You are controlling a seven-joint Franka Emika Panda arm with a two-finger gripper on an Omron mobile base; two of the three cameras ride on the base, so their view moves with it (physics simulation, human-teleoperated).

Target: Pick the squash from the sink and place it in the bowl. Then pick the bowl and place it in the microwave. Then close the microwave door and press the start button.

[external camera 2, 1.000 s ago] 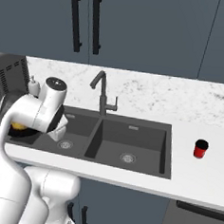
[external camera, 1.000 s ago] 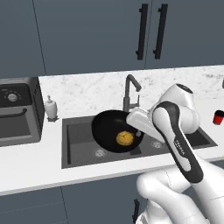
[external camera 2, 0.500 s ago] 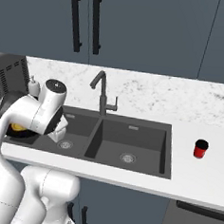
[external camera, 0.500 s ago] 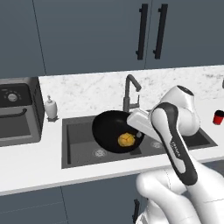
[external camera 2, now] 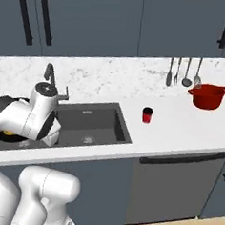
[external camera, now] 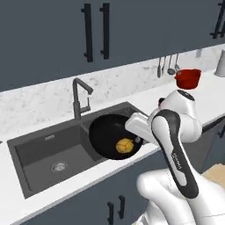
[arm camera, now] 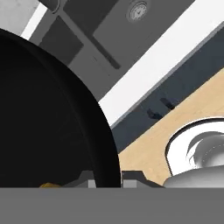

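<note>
Carrying the bowl (external camera: 112, 135) above the sink (external camera: 48, 151), jaws clamped on its rim.
Squash (external camera: 125, 145) sits loose inside near the low edge; any tilt could roll it out.

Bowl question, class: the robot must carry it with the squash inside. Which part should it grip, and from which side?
Grip the bowl's thin rim on the side nearest the robot, fingers straddling the wall. It is too wide to span, and the squash sits inside, so keep it level. The gripper looks set at that rim.
</note>
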